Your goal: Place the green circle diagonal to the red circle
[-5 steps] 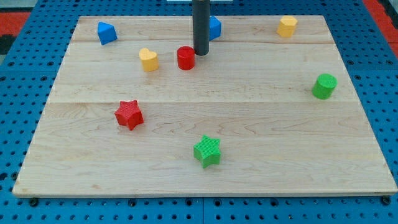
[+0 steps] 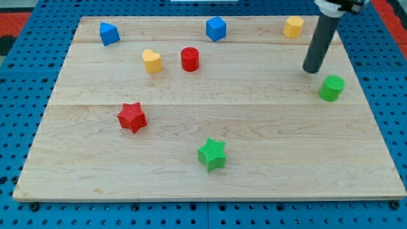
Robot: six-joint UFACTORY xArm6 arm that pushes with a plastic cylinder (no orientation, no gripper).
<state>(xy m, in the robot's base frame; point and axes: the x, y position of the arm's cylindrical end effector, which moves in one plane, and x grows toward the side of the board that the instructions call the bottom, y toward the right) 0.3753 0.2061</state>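
The green circle [image 2: 331, 88] stands near the board's right edge, about mid-height. The red circle [image 2: 190, 59] stands far to its left, in the upper middle of the board. My tip [image 2: 311, 70] is the lower end of a dark rod coming down from the view's top right. It rests just above and to the left of the green circle, a small gap apart from it. It is far to the right of the red circle.
A yellow heart [image 2: 152, 61] sits left of the red circle. Blue blocks lie at the top left [image 2: 109, 33] and top middle [image 2: 216, 28]. A yellow block [image 2: 293, 27] is top right. A red star [image 2: 132, 117] and a green star [image 2: 212, 154] lie lower down.
My tip has swept from beside the red circle across to the right, ending close to the green circle. No block has moved.
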